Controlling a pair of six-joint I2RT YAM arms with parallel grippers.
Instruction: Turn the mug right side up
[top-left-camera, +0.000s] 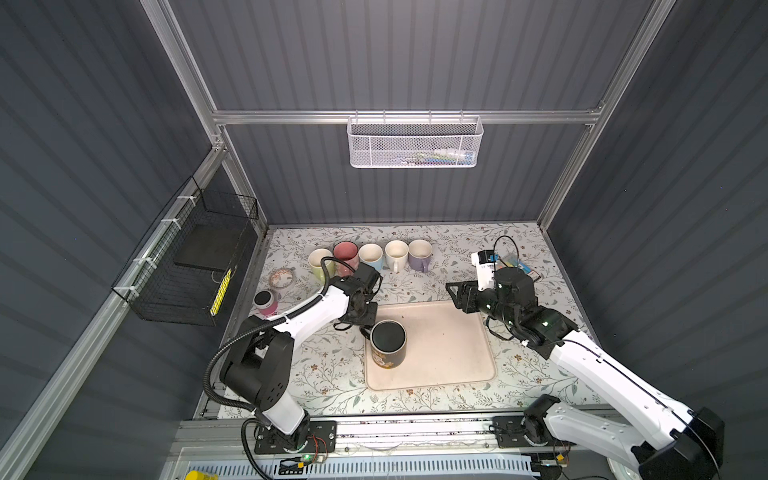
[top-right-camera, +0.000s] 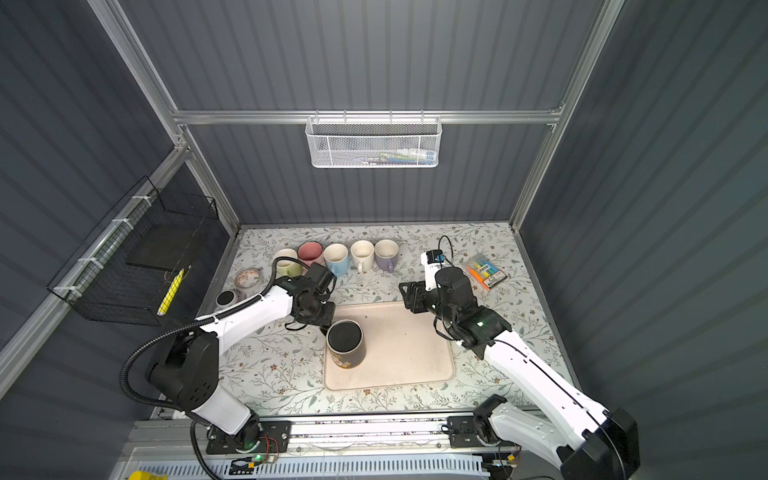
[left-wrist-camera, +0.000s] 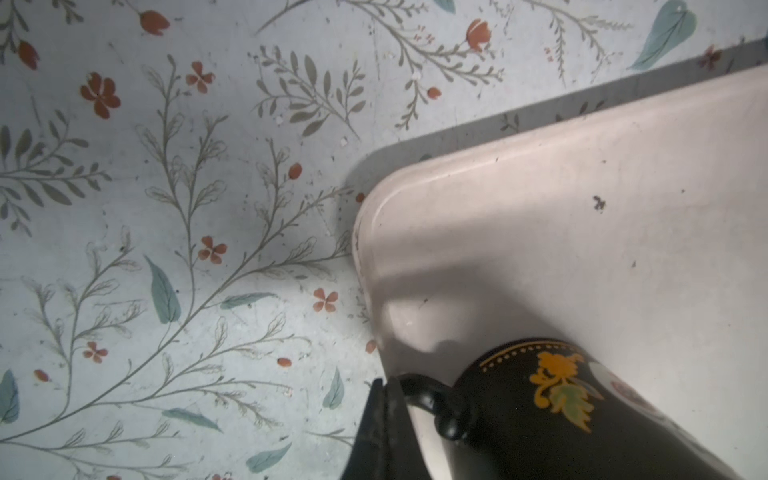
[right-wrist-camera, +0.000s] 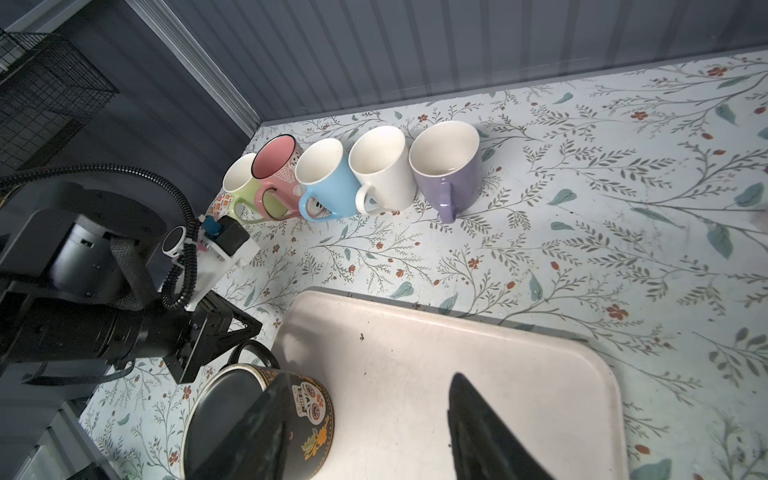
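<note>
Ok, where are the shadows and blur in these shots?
In the left wrist view, a soft shadow falls across the tray beside the black mug; in the right wrist view, the fingers of the right gripper are dark and blurred; in both top views, the table is brightly lit against dim walls.

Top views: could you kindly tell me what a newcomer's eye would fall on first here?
The black mug standing at the left edge of the pale tray draws the eye first, the left gripper shut beside its handle. Behind, five pastel mugs line the back of the table.
</note>
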